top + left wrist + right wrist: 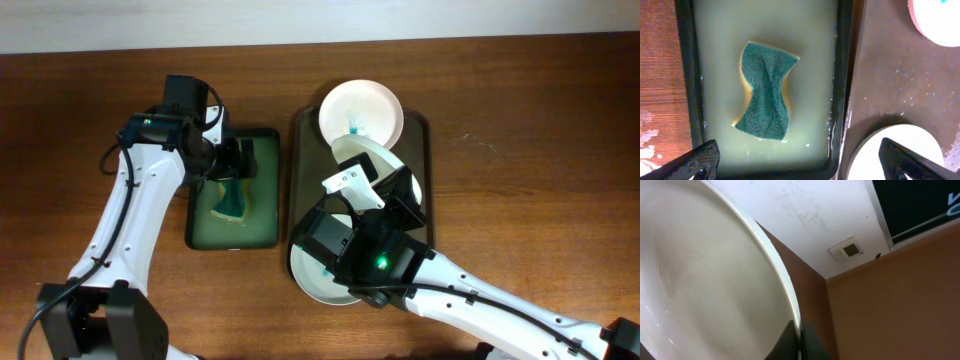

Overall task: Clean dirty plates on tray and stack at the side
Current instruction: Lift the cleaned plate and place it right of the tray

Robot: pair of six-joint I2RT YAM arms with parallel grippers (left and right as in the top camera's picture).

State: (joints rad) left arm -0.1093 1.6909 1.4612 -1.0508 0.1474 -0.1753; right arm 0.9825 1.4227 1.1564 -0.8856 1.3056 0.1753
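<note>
Hovering above the teal sponge [762, 92] in the small dark green tray [685, 75], the left pincer [802, 162] is spread apart. Over the large brown-grey rectangular tray [420, 135], the right pincer [800, 342] clamps the rim of a tilted round white plate [700, 280]; its arm hides much of the nearest plate [300, 275].

Overhead camera looks straight down on the table [520, 120] from well above, taking in the green tray [262, 225] and brown tray [305, 160] side by side. Left wrist camera also faces down, far nearer, over the green tray and its sponge [764, 92], with a strip of the brown tray at right; the overhead view shares all of these. Right wrist camera sits tight against a tilted plate [700, 290] and faces sideways past the rim to a wall [880, 305]. That plate, the brown table top and the white wall are what it shares with the overhead view.
</note>
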